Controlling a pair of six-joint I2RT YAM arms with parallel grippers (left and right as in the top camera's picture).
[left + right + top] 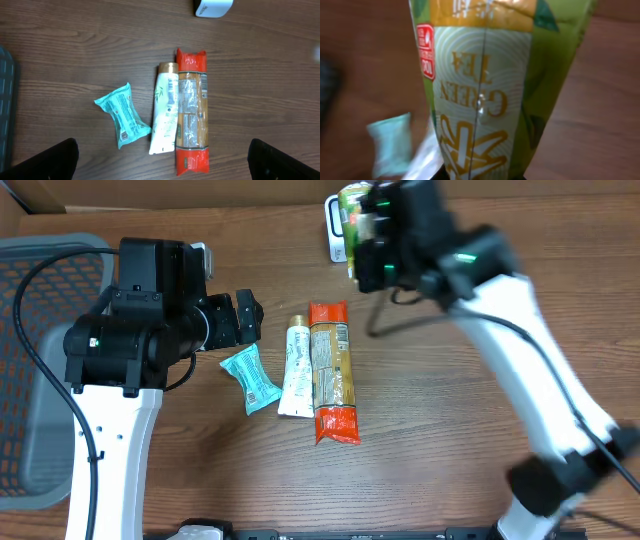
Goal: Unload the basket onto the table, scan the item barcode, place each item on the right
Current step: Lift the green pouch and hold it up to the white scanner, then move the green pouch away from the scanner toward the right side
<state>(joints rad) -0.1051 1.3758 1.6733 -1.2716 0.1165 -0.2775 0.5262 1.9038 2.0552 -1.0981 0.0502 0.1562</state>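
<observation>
One teal packet (122, 116); one tube (165, 115); one orange-ended packet (191, 112); one green tea pouch (490, 90); one white box (213, 7); one basket (45, 246)

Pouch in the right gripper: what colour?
The pouch is green with a cream panel, gold lettering, small red badge; clearest in right wrist view.

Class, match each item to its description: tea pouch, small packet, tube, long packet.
Items:
1 tea pouch
2 small packet
3 tube
4 long packet

Descriptions:
A white, lying in the middle of the row of three
B red at both ends
C held up in the right claw
D teal

Pairs: 1-C, 2-D, 3-A, 4-B
</observation>
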